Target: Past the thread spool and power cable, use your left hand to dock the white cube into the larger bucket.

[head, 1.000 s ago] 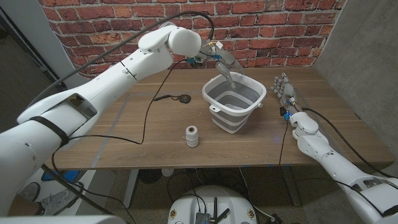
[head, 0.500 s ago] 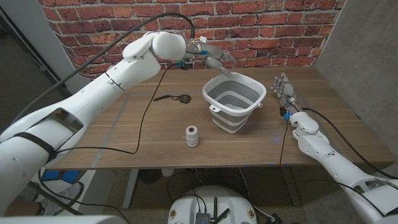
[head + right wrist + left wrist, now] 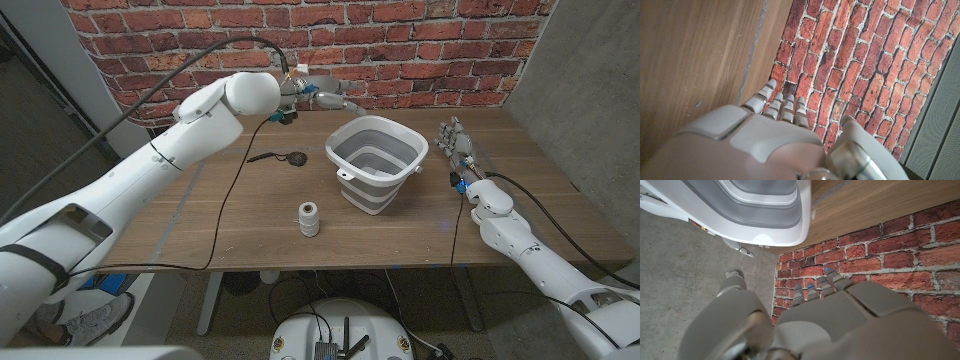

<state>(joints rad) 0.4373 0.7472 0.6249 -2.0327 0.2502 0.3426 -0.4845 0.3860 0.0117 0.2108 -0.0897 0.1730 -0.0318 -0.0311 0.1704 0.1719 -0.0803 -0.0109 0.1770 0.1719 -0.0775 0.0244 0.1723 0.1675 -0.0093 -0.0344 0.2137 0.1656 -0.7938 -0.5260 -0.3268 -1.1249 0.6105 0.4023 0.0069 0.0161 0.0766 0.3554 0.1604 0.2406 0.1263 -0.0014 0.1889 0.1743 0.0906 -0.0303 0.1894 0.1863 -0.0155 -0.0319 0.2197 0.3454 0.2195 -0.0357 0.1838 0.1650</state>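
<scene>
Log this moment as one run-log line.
left hand: empty, raised behind bucket | right hand: idle beside bucket | white cube: not visible | thread spool: upright on table | cable: left of bucket

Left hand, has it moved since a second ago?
Yes. The left hand has pulled back from over the bucket, toward the brick wall and the robot's left.

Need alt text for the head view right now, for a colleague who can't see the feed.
The left hand hangs above the table's far edge, left of the grey bucket. A thread spool stands nearer the front, a black cable lies behind it, and the right hand waits right of the bucket.
</scene>
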